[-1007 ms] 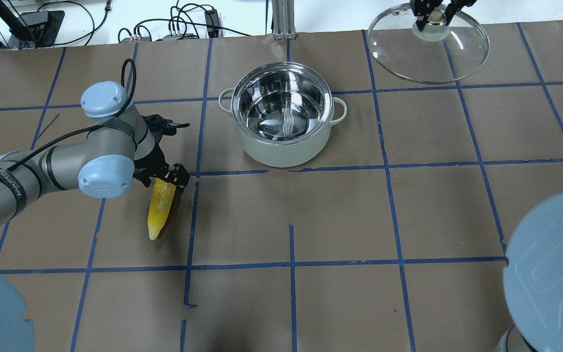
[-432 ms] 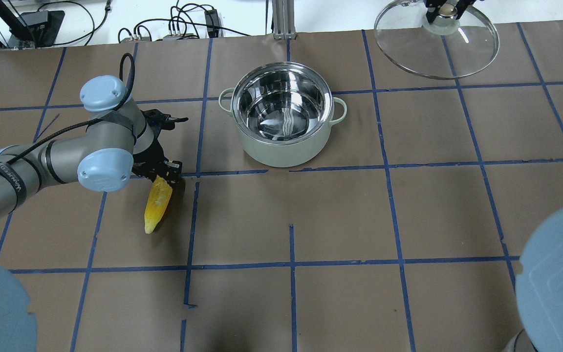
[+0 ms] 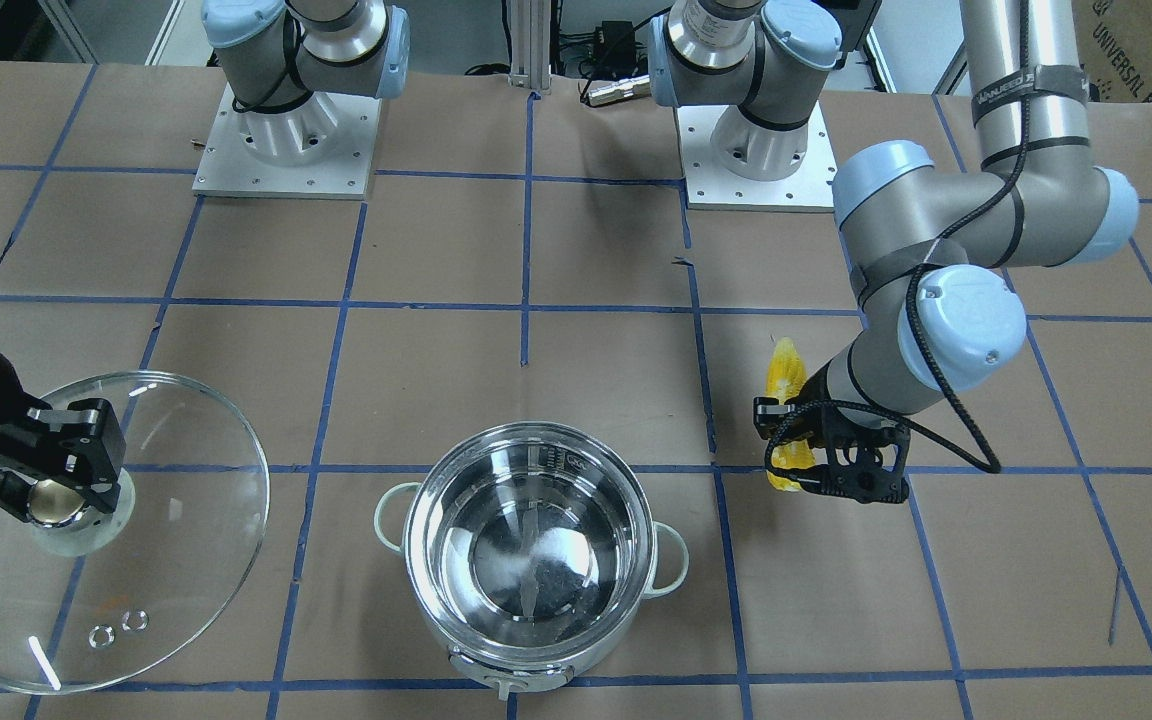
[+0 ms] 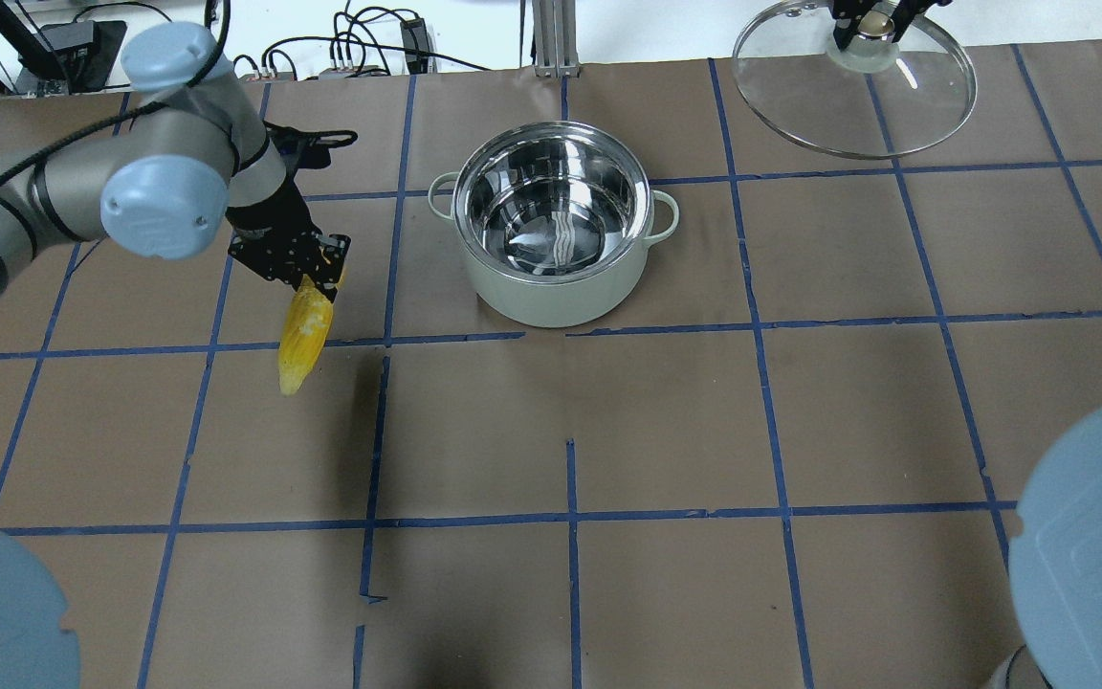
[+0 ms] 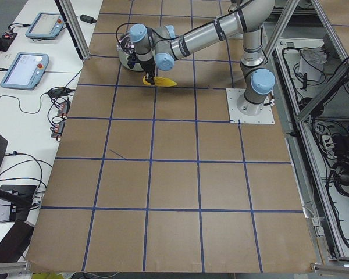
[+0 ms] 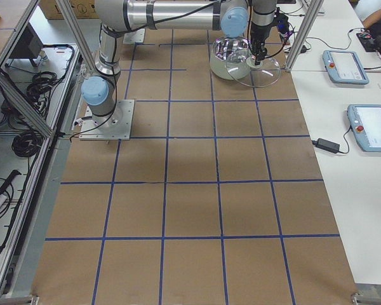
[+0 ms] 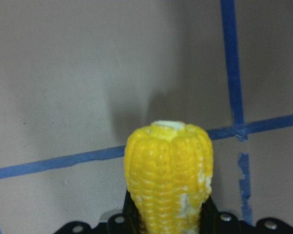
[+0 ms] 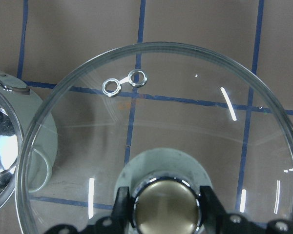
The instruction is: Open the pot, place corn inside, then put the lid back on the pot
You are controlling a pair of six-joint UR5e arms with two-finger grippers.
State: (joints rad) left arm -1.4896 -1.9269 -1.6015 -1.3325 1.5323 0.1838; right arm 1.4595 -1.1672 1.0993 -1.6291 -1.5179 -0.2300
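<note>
With the right end effector (image 4: pixel 871 34) holding the lid (image 4: pixel 852 110) at the desk's (image 4: pixel 666 431) far right corner, the left end effector (image 4: pixel 318 275) grips the corn (image 4: pixel 305 335) above the left side, which probably next needs carrying over the open pot (image 4: pixel 551 299) near the far edge and releasing.

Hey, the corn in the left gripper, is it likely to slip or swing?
The corn looks stiff: it juts straight out from the left gripper without sagging. Held only near one end, it may pivot in the grip. Its round, tapered shape would probably roll if set down.
</note>
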